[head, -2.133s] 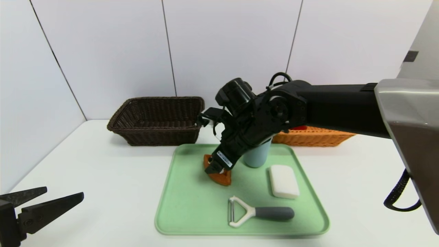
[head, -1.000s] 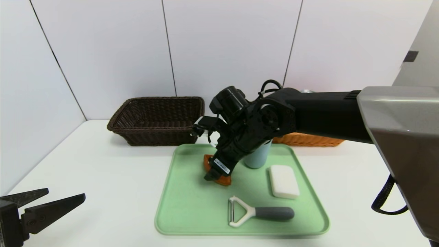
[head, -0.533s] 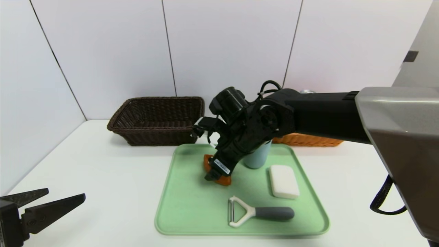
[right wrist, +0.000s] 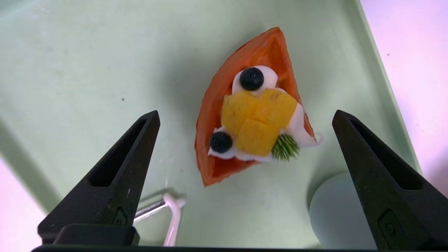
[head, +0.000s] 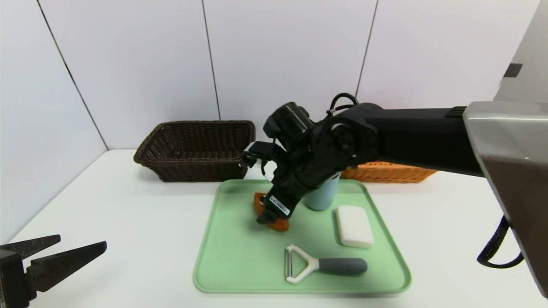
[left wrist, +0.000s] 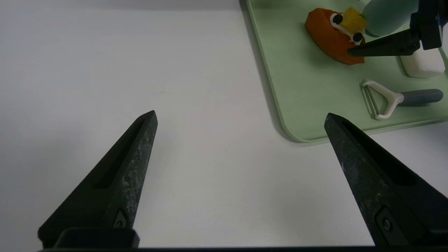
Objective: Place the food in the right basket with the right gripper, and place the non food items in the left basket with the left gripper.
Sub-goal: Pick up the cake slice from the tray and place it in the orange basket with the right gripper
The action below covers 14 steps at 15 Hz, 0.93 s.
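While spread wide and gripping nothing, right gripper (right wrist: 245,117) poised over cake wedge (right wrist: 252,112) on green tray (head: 239,256), prongs astride but apart from it. Same tray carrying blue-grey cup (head: 320,197), white bar (head: 353,226), peeler (head: 319,265). Dark brown basket (head: 195,149) behind tray, nothing seen inside. Orange-tan basket (head: 385,172) largely blocked by black arm, contents not discernible. Left gripper (left wrist: 241,120) held well above the table beside the tray, likewise agape, holding nothing.
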Tool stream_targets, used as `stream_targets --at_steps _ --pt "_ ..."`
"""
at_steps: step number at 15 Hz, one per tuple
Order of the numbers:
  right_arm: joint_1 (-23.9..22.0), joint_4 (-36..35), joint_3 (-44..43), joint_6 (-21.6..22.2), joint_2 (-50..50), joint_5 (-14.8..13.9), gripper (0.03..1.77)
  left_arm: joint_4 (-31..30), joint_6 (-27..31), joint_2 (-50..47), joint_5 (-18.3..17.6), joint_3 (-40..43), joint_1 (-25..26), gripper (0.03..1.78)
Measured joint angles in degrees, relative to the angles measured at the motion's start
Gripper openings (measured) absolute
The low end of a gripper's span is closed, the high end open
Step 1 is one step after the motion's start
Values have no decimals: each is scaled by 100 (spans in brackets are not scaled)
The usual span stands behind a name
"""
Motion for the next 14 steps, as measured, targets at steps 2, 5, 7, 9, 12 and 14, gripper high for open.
stream_targets --at_steps 2,5,7,9,12,14 --pt "5 32 1 43 -121 0 170 0 0 -5 0 -9 0 169" --pt "49 35 1 280 -226 -27 170 -2 4 -20 -5 -5 0 169" --pt "124 32 1 567 -267 -80 170 -2 0 -27 -7 -2 0 169" --pt "247 29 1 1014 -311 -171 170 0 2 -38 -10 0 0 169" --pt "556 21 1 1946 -334 -652 170 0 -2 -46 -10 4 0 169" --pt "750 21 1 2572 -328 -955 170 0 2 -49 -10 30 0 169"
